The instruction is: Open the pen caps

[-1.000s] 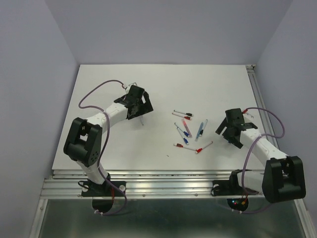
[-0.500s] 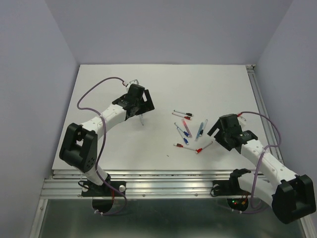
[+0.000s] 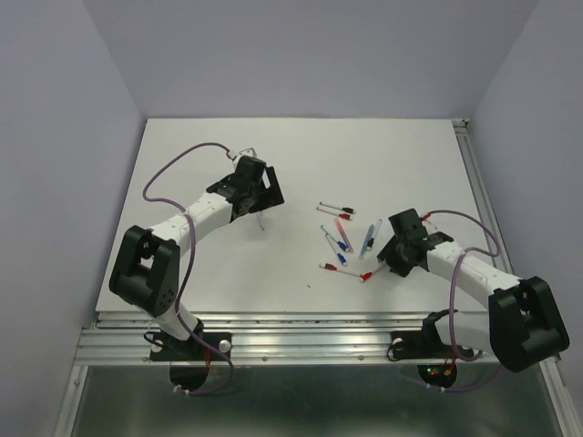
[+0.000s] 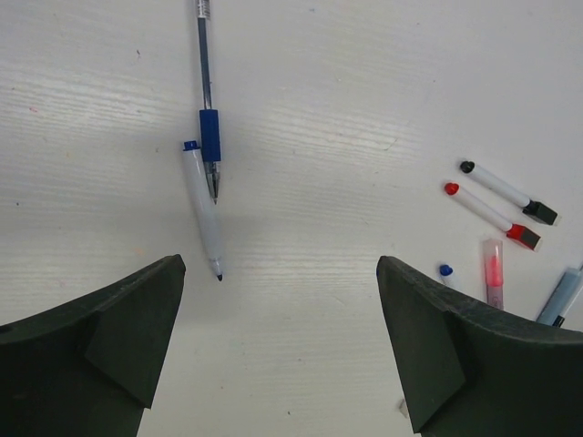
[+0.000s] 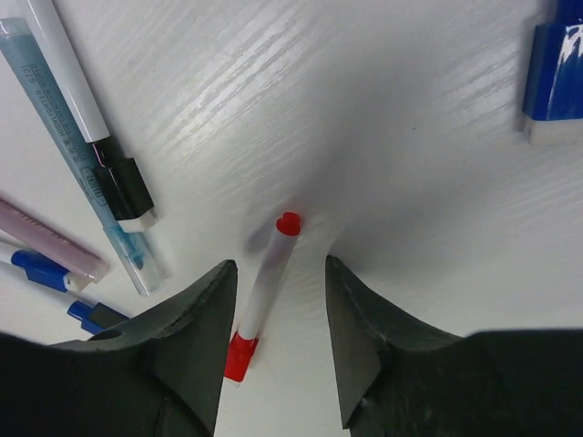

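**Right wrist view: fingers straddle a red-capped pen**

Right wrist camera shows the right gripper (image 5: 278, 266) low over the white wood-grain table (image 5: 437, 182). Its two dark fingers (image 5: 196, 337) stand partly apart, one on each side of a slim white plastic pen (image 5: 269, 278). A narrow gap shows on both sides of the barrel, so nothing is clamped. The pen's short red plastic cap (image 5: 240, 355) sits on its near end, between the finger bases. To the left lie a pale blue translucent pen (image 5: 64, 109) and a white pen whose black plastic cap (image 5: 123, 187) is on.

From the top external camera, the right gripper (image 3: 387, 264) sits at the near-right edge of the scattered pens (image 3: 344, 238) in mid table. The left gripper (image 3: 258, 205) is well apart to their left.

On the left wrist camera, the left gripper (image 4: 281, 264) has its jaws spread wide with only bare table between them. Ahead lie a blue-gripped ballpoint (image 4: 208, 100) and a white blue-ended pen (image 4: 202, 205), side by side, both writing tips bare. To the right, two white pens carry a small black cap (image 4: 540, 213) and a small red cap (image 4: 522, 237).
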Robot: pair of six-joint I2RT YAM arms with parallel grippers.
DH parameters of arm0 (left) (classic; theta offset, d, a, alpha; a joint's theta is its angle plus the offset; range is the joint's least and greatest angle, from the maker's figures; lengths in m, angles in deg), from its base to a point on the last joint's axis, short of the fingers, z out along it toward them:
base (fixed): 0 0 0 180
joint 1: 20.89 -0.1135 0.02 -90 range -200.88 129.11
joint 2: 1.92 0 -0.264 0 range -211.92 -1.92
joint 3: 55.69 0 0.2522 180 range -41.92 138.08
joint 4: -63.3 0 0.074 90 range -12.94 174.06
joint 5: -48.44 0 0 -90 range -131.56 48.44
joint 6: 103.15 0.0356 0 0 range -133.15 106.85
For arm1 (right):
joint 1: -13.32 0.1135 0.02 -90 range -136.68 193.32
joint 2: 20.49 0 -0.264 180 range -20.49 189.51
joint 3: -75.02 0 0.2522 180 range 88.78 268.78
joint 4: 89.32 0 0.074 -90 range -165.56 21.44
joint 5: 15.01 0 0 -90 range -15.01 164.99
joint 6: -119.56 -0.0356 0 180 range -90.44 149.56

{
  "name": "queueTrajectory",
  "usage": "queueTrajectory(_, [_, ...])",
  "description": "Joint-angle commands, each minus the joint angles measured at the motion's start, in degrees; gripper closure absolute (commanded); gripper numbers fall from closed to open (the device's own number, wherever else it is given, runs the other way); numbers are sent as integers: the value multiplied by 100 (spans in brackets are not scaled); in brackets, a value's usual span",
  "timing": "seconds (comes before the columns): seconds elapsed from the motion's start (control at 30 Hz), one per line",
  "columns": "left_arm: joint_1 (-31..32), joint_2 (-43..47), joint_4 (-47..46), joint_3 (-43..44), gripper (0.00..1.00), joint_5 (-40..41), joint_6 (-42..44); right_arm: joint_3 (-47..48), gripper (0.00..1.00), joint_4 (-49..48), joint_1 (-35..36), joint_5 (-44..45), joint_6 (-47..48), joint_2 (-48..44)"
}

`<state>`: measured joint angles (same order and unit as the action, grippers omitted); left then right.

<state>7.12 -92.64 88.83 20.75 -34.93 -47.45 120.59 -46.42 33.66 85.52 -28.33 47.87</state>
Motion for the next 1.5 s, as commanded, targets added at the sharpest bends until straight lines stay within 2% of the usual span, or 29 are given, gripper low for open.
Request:
queueTrajectory(0.0, [20, 89, -70, -115, 1, 5, 117, 219, 54, 143, 67, -33, 31, 467])
queueTrajectory(0.07, [12, 124, -69, -133, 1, 22, 117, 316, 60, 327, 67, 11, 76, 678])
queueTrajectory(0.33, [20, 133, -61, -150, 1, 110, 187, 607, 63, 610, 67, 99, 243, 1416])
queueTrajectory(0.43, [12, 212, -87, -185, 1, 101, 249, 668, 75, 601, 67, 160, 269, 1680])
queueTrajectory(0.53, [20, 343, -131, -247, 1, 215, 240, 607, 85, 513, 67, 204, 208, 1585])
queueTrajectory(0.8, [12, 476, -236, -308, 1, -3, 337, 633, 98, 627, 58, 608, 146, 900])
queueTrajectory(0.93, [38, 660, -718, -440, 1, -862, 696, 712, 99, 478, 67, 670, 287, 180])
queueTrajectory(0.97, [47, 713, -894, -571, 1, -1588, 836, 738, 99, 452, 67, 653, 313, -118])
queueTrajectory(1.03, [117, 914, -1542, -730, 1, -2531, 1170, 800, 99, 268, 67, 426, 550, -357])
queueTrajectory(1.07, [317, 985, -1755, -852, 1, -3197, 1241, 852, 99, 84, 67, 337, 646, -576])
queueTrajectory(1.2, [1126, 1205, -2319, -906, 1, -3318, 1365, 1089, 99, -399, 67, -138, 604, -763])
queueTrajectory(1.37, [1470, 995, -3057, -801, 1, -4107, 1111, 1354, 99, -1128, 67, -516, 472, -613])
queueTrajectory(1.47, [1707, 715, -3163, -644, 1, -4117, 1110, 1389, 99, -1481, 67, -841, 358, -639])
